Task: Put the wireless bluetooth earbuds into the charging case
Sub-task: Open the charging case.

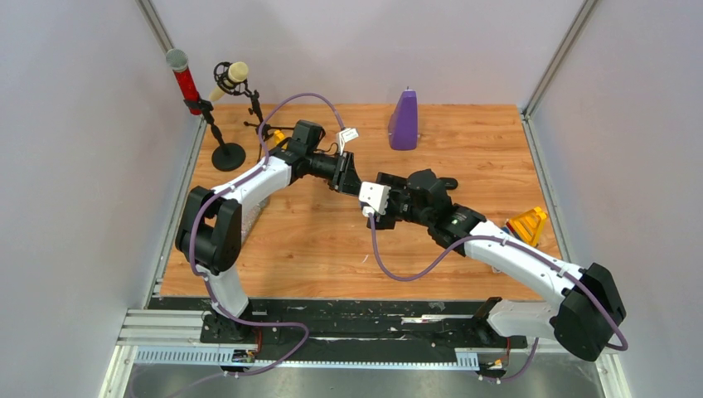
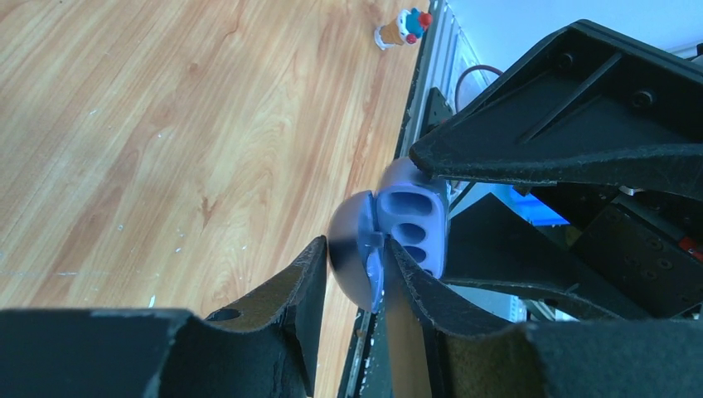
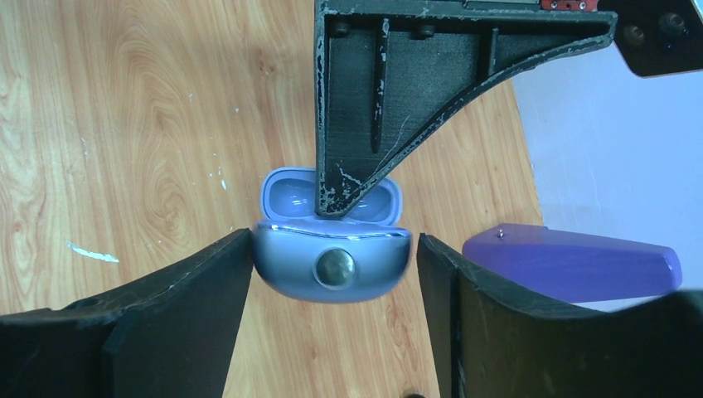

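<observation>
Open purple charging case (image 2: 410, 224) pinched in left gripper (image 2: 356, 245).

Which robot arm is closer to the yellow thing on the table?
Right. The right arm lies just beside the yellow thing; the left arm stretches over the table's other side.

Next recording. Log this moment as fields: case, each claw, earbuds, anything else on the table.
charging case: pale purple, lid open, held above the table
right claw: open around the case body
left claw: fingers straddle the lid; grip uncertain
earbuds: none visible; wells look empty
other: purple wedge at the table's far edge
</observation>
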Robot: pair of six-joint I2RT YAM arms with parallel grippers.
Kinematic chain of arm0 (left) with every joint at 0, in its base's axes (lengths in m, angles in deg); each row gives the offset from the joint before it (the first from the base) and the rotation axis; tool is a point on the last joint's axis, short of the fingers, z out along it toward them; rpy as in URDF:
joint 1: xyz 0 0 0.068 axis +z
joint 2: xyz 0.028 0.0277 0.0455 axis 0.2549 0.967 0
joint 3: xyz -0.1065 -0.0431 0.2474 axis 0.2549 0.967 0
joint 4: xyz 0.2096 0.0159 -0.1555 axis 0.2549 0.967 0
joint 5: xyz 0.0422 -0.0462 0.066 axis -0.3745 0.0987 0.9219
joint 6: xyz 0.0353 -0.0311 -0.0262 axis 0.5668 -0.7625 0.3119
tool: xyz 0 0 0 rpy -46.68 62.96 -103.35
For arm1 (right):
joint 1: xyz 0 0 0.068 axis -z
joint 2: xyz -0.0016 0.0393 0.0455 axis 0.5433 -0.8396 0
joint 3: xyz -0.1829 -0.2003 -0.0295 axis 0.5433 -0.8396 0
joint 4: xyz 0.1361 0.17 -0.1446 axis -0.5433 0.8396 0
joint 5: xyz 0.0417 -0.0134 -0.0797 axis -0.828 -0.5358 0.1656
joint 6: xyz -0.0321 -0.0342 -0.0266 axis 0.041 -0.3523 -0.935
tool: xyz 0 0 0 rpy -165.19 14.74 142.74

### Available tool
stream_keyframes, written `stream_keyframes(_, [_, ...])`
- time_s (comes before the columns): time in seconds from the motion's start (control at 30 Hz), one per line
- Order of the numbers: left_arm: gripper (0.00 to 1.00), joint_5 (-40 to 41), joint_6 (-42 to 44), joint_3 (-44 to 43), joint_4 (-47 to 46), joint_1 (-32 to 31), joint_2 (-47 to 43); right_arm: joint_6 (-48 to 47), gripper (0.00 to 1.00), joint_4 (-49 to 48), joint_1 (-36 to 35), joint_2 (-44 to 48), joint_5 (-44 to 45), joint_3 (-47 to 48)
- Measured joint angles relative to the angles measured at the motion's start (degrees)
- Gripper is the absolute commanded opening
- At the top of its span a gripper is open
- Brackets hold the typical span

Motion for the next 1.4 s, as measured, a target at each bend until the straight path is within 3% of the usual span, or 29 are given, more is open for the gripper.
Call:
stream_keyframes(0.2, [0.36, 0.02, -0.11, 0.00, -0.07, 0.00, 0.00, 0.46, 0.89, 0.00, -0.04, -0.48, -0.07, 0.02])
stream_keyframes(1.13, [0.29, 1.31, 0.24, 0.00, 0.15, 0.00, 0.00, 3.34, 0.90, 1.01, -0.04, -0.57, -0.42, 1.29])
stream_keyframes(1.4, [0.26, 10.60, 7.28, -2.78, 7.10, 0.00, -0.59, 6.12, 0.95, 4.48, 2.27, -0.50, -3.93, 3.98])
